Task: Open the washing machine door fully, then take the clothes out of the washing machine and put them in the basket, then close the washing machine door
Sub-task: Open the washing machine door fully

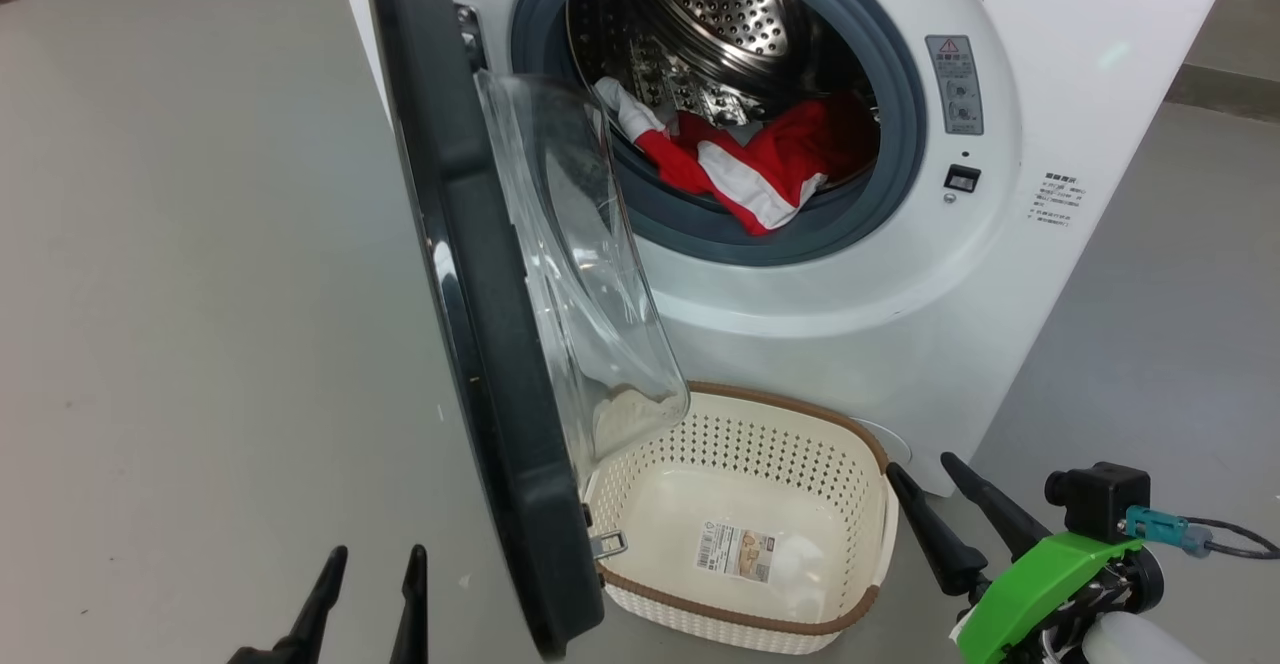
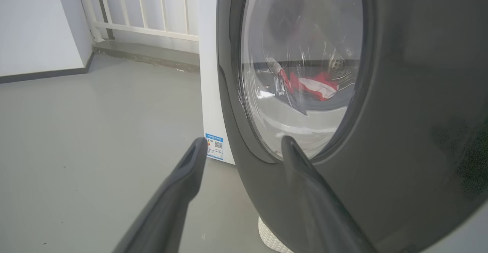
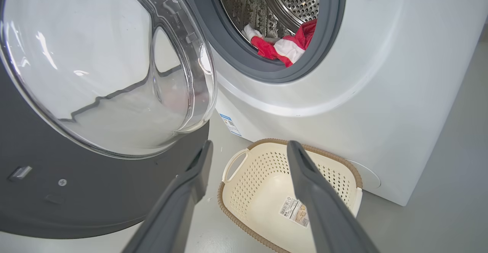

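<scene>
left claw [image 2: 244, 146] wide apart, empty, one finger [image 2: 305, 176] maybe touching door [image 2: 400, 93], right claw [image 1: 922, 469] wide apart, empty, near basket [image 1: 780, 402]

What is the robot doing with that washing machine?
It is emptying the washing machine. The door is swung open, and the red and white clothes are still lying in the drum, spilling over the grey rim. The cream basket sits empty on the floor right in front. The robot's left fingers are open beside the door's outer side, and its right fingers are open near the basket, holding nothing yet.
</scene>
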Controlling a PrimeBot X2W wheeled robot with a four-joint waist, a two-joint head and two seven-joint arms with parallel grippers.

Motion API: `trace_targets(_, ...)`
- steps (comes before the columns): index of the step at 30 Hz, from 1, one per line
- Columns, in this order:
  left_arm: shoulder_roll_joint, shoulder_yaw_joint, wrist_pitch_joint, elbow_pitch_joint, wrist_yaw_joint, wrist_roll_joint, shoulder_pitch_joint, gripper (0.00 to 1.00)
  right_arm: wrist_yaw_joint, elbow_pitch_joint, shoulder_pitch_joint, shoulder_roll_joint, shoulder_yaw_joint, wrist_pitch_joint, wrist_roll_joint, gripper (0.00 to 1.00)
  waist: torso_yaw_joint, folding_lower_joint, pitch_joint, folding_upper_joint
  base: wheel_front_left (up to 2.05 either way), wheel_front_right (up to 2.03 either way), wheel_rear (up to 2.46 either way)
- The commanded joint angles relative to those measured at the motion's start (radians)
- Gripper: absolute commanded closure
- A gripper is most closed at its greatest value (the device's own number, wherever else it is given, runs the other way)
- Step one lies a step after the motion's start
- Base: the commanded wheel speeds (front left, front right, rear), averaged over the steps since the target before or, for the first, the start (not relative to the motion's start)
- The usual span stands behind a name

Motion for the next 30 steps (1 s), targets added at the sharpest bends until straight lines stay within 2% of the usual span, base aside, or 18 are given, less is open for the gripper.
trace_targets(1, 0.009, 0.036, -0.012, -0.021, 0.001, 0.0, -0.016, 0.0, 0.006, -0.025, 0.015, -0.003, -0.005, -0.014, -0.025, 0.0, 0.0, 0.0, -0.001, -0.0001, 0.0, 0.0, 0.0)
trace_targets(7, 0.009, 0.035, -0.012, -0.022, 0.0, 0.0, -0.018, 0.0, 0.006, -0.075, 0.069, 0.035, -0.115, -0.014, -0.206, 0.0, 0.0, 0.0, 0.004, -0.0001, 0.0, 0.0, 0.0)
trace_targets(16, 0.009, 0.037, -0.012, -0.022, 0.0, 0.0, -0.021, 0.0, 0.006, -0.184, 0.126, 0.094, -0.277, -0.014, -0.379, 0.0, -0.001, 0.0, 0.01, -0.0001, 0.0, 0.0, 0.0)
trace_targets(21, 0.009, 0.034, -0.012, -0.02, -0.002, 0.002, -0.023, 0.0, 0.006, -0.206, 0.152, 0.122, -0.319, -0.014, -0.42, 0.0, 0.0, 0.0, 0.008, -0.0001, 0.0, 0.0, 0.0)
trace_targets(30, 0.009, 0.029, -0.012, -0.014, -0.003, 0.003, -0.023, 0.0, 0.006, -0.183, 0.197, 0.145, -0.323, -0.014, -0.454, 0.0, 0.006, 0.0, 0.003, -0.0001, 0.0, 0.0, 0.0)
